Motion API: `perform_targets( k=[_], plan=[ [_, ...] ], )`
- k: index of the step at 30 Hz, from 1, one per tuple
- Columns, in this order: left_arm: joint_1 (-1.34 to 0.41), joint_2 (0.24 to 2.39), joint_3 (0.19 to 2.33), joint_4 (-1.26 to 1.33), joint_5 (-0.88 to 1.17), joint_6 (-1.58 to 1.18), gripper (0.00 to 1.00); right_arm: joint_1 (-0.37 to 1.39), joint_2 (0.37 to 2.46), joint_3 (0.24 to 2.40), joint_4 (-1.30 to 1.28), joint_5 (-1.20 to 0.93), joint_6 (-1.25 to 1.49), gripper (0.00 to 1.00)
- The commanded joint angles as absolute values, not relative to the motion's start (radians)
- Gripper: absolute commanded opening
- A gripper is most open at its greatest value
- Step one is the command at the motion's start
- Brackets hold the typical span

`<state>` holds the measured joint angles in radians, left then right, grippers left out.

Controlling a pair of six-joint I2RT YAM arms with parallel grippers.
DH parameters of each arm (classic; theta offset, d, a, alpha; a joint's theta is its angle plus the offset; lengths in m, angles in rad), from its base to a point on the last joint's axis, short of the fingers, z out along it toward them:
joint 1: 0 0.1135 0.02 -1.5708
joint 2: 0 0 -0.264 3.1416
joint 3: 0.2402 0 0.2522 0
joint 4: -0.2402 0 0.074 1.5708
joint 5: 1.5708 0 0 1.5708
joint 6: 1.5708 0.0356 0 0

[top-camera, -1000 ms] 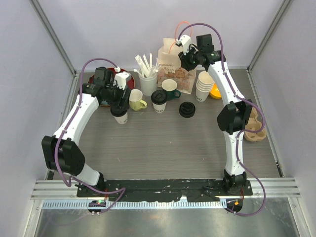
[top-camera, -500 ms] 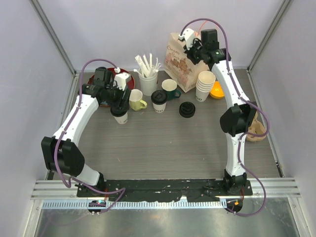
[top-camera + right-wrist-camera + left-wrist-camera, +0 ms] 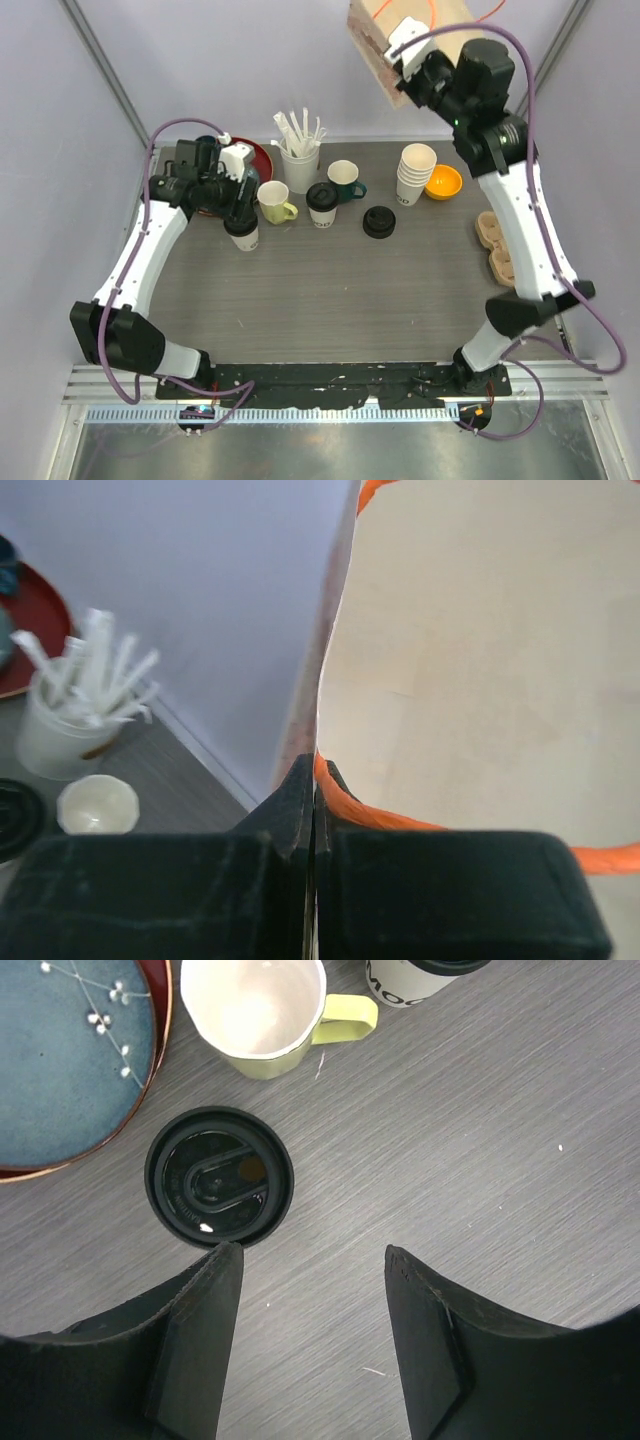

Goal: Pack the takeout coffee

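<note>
The surface is grey wood-grain. The centre coffee cup and left coffee cup are cream, black-lidded. The blue plate carries white sprigs; its tray is red. The bag is tan, its handle orange.

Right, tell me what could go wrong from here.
1. The right gripper pinches only the thin top edge of the paper bag, by its orange handle, and the bag hangs tilted high above the table; it may slip or tear.
2. The open left gripper hovers with the lidded cup off-centre, nearer one finger; coming down, it could strike the cup and tip it against the yellow mug.
</note>
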<state>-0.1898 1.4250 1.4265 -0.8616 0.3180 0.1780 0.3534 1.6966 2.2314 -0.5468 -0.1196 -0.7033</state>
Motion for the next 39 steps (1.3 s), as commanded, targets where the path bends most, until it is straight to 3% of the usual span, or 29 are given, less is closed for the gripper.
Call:
perform_targets(
  k=[1, 7, 18, 23, 31, 33, 34, 35, 39],
  plan=[
    [-0.155, 1.365, 1.476, -0.899, 0.334, 0.147, 0.64, 0.509, 1.463, 2.058, -0.574, -0.185, -0.77, 0.01],
    [-0.112, 1.292, 1.465, -0.922, 0.339, 0.135, 0.69, 0.785, 1.183, 1.701, -0.535, -0.141, -0.619, 0.01],
    [-0.072, 1.149, 1.368, -0.934, 0.334, 0.141, 0.74, 1.123, 1.065, 1.206, -0.578, 0.084, -0.453, 0.01],
    [-0.072, 1.14, 1.351, -0.943, 0.344, 0.156, 0.74, 1.193, 1.077, 1.088, -0.494, 0.101, -0.469, 0.01],
    [-0.072, 1.143, 1.362, -0.974, 0.457, 0.178, 0.75, 1.218, 1.131, 1.101, -0.546, 0.028, -0.508, 0.03],
    [-0.071, 1.14, 1.365, -0.969, 0.478, 0.176, 0.75, 1.216, 1.127, 1.12, -0.554, 0.057, -0.502, 0.18],
    [-0.072, 1.143, 1.368, -0.969, 0.489, 0.178, 0.75, 1.218, 1.126, 1.13, -0.558, 0.061, -0.491, 0.42],
    [-0.071, 1.144, 1.371, -0.968, 0.495, 0.178, 0.75, 1.216, 1.124, 1.144, -0.569, 0.063, -0.482, 0.53],
    [-0.072, 1.161, 1.39, -0.979, 0.508, 0.179, 0.75, 1.218, 1.132, 1.279, -0.575, 0.084, -0.365, 0.85]
  ],
)
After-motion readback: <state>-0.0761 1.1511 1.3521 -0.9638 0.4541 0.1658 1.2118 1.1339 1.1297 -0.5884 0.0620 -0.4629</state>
